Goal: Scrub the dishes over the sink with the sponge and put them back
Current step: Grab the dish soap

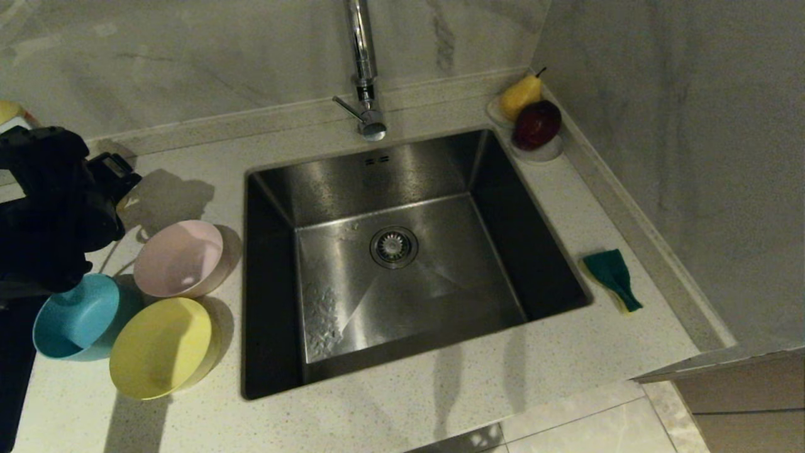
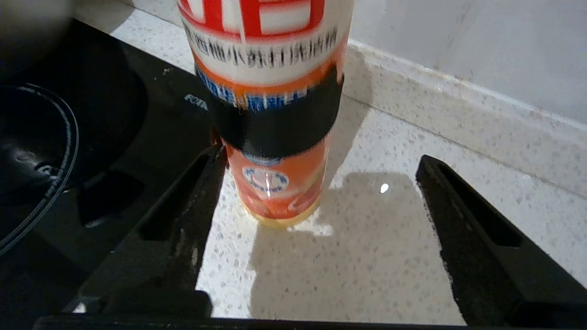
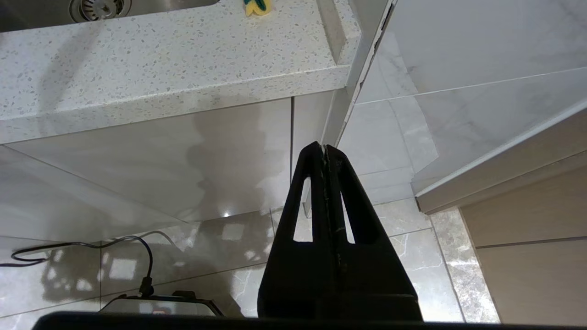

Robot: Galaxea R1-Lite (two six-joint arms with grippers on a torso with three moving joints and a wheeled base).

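Note:
Three bowls sit on the counter left of the sink (image 1: 277,207): a pink one (image 1: 179,258), a blue one (image 1: 75,314) and a yellow one (image 1: 160,346). The sponge (image 1: 613,277), green side up, lies on the counter right of the sink. My left arm (image 1: 53,207) hangs over the far left of the counter, behind the bowls. Its gripper (image 2: 321,158) is open, and an orange detergent bottle (image 2: 270,114) stands on the counter close to one finger, not gripped. My right gripper (image 3: 324,147) is shut and empty, parked below the counter's front edge.
A faucet (image 1: 361,69) rises behind the sink. A pear (image 1: 521,95) and a dark red apple (image 1: 536,124) rest on small dishes in the back right corner, against the wall. A black cooktop (image 2: 69,137) lies beside the bottle.

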